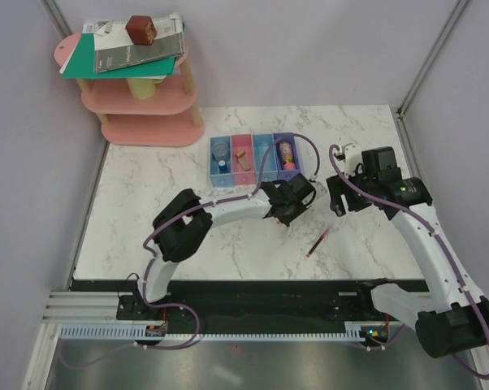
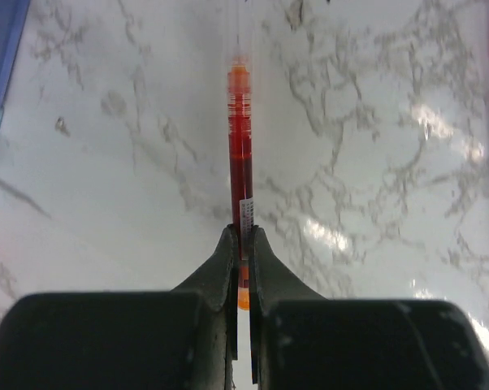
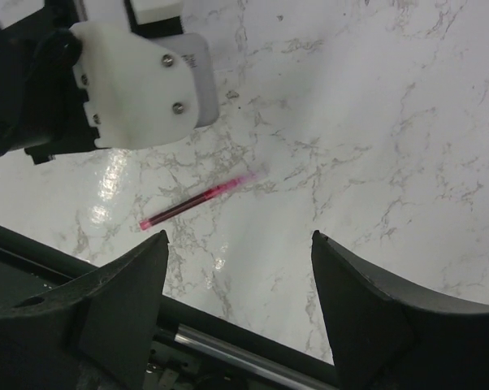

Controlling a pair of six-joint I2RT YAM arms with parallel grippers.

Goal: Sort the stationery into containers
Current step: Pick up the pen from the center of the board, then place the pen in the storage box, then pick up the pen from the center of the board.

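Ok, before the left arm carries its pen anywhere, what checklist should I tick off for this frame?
1. Left gripper shut on the held red pen: ok.
2. Grip near the pen's middle: not ok; it is pinched near one end, with most of its length sticking out ahead.
3. Right gripper open and holding nothing: ok.
4. Second red pen lying loose on the table, in the right wrist view: ok.
5. Which bin of the containers should take pens: cannot tell.
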